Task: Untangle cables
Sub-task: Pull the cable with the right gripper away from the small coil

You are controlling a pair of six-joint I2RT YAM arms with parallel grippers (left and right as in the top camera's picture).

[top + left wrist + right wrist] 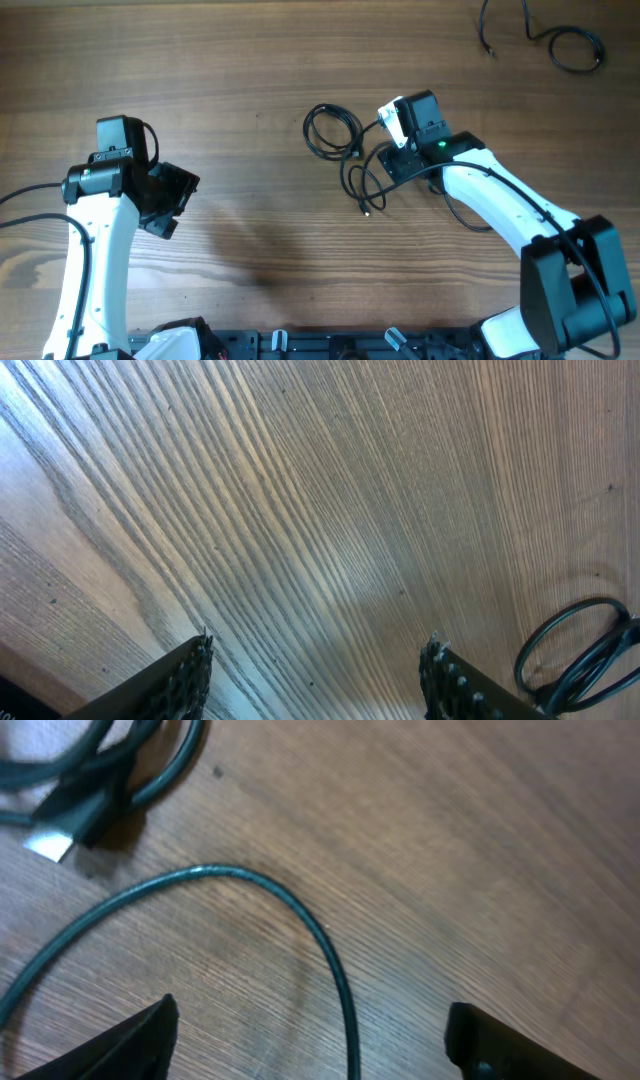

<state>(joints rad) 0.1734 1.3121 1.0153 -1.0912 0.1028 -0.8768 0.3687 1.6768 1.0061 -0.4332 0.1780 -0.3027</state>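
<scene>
A small looped tangle of thin black cables (335, 133) lies at the table's middle, with a strand and plug end (366, 205) trailing toward the front. My right gripper (409, 146) is open just right of the tangle, low over the strands. In the right wrist view a curved cable strand (300, 910) runs between the open fingers (315, 1040), and a silver-tipped plug (55, 835) lies at the upper left. My left gripper (185, 200) is open and empty at the left, over bare wood (318, 680). A cable loop (580, 650) shows at that view's right edge.
A separate black cable (565, 40) curls at the far right corner of the wooden table (250, 60). The arms' thicker black wires (470, 215) hang beside the right arm. The robot base (330, 345) runs along the front edge.
</scene>
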